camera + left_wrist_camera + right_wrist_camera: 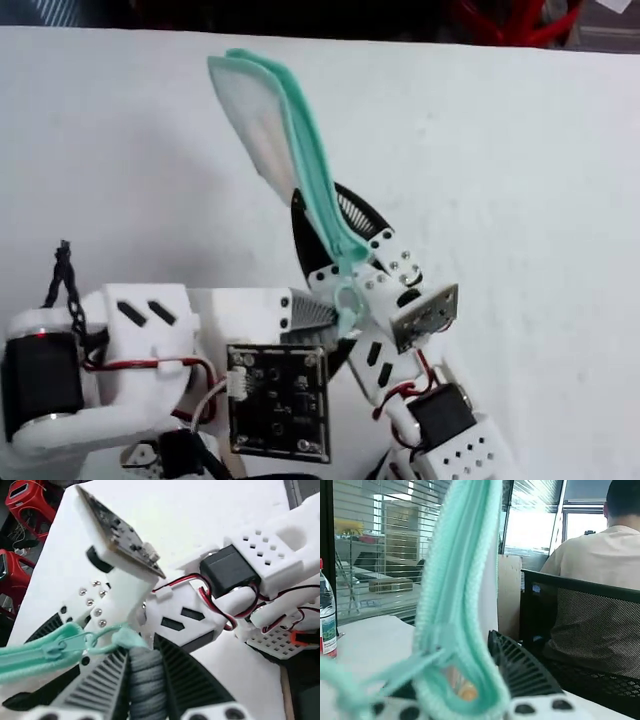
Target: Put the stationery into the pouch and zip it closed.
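Note:
A mint-green pouch (265, 120) with pale see-through sides stands tilted above the white table (520, 150). My right gripper (338, 245) is shut on its lower zip end, with a black finger on each side. In the right wrist view the pouch's mint edge (460, 580) rises from between those fingers (520, 665), and something orange (468, 693) shows inside. My left gripper (340, 318) comes in from the left and is shut on the mint zip pull tab (126, 639). The slider (55, 647) sits on the zip (25, 660) just beyond the tab.
Both arms crowd the near middle of the table, with the left arm's circuit board (277, 400) between them. A water bottle (326, 620) stands at one table edge. A black mesh chair (580, 630) and red stools (25, 500) are off the table.

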Controlling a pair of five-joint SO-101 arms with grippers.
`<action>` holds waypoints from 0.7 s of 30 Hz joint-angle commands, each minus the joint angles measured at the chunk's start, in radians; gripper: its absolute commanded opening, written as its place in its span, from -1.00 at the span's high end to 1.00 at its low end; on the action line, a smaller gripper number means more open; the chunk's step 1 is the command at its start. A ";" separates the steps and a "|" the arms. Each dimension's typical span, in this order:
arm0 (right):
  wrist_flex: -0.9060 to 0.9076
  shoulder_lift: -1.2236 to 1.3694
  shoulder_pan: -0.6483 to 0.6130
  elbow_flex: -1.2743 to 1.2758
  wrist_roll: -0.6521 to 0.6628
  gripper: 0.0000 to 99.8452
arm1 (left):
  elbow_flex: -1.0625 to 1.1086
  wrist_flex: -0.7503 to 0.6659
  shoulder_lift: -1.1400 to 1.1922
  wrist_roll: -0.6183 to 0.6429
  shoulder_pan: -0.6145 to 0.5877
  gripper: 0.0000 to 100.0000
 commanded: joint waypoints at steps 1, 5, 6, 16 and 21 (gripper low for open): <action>0.001 0.162 0.070 -0.060 -0.014 0.96 | 0.091 -0.025 0.001 -0.035 0.200 0.95; -0.001 0.255 0.096 -0.115 -0.023 0.96 | 0.130 -0.023 0.065 -0.052 0.185 0.95; -0.001 0.252 0.096 -0.117 -0.023 0.96 | 0.130 -0.018 0.081 -0.051 0.163 0.95; 0.005 0.300 0.097 -0.164 -0.023 0.96 | 0.256 -0.005 0.153 -0.112 0.361 0.95; -0.001 0.415 0.117 -0.212 -0.046 0.96 | 0.155 0.002 0.157 -0.110 0.355 0.95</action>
